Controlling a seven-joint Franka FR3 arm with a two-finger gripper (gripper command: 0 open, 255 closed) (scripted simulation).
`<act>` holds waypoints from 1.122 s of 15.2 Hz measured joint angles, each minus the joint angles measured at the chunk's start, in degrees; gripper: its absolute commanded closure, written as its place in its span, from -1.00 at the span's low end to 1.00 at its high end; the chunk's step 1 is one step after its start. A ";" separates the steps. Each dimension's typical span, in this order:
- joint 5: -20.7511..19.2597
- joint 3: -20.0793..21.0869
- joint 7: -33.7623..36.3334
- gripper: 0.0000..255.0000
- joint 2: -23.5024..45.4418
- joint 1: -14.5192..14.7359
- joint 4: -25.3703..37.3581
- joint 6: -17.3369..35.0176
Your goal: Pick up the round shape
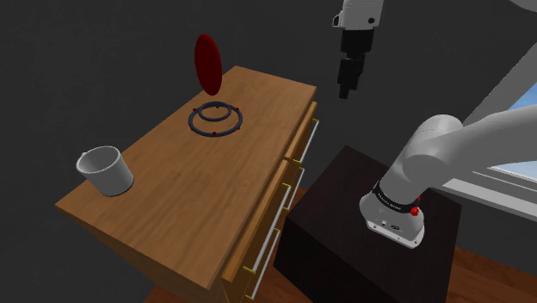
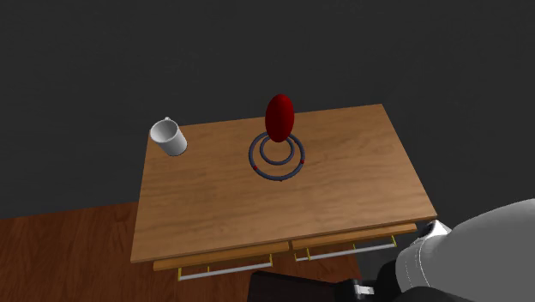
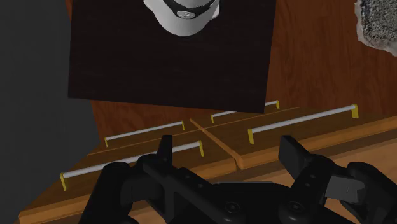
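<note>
We see the gripper (image 1: 348, 90), fingers apart and empty, above the drawers (image 3: 127, 147); the red disc (image 1: 207, 63) is upright above the ring (image 1: 216, 119).

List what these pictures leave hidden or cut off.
- Double ring: far rim, second exterior view, behind the red disc.
- Dresser: lower drawers, shoulder view, cut off by the bottom edge.
- Arm: upper links, shoulder view, cut off at the top right corner.
- The red disc's footing on the dresser: unclear in both exterior views.
</note>
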 measured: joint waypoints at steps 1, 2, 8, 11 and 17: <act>0.00 0.00 0.00 -1.00 0.00 0.00 0.00 0.00; 0.44 0.34 0.30 -1.00 0.03 0.15 -0.49 1.34; 4.45 3.63 2.82 -1.00 1.20 1.55 -3.00 16.03; 5.99 5.21 3.64 -1.00 3.82 2.10 -2.61 24.34; 8.60 9.11 5.94 -1.00 8.52 3.20 -2.42 41.20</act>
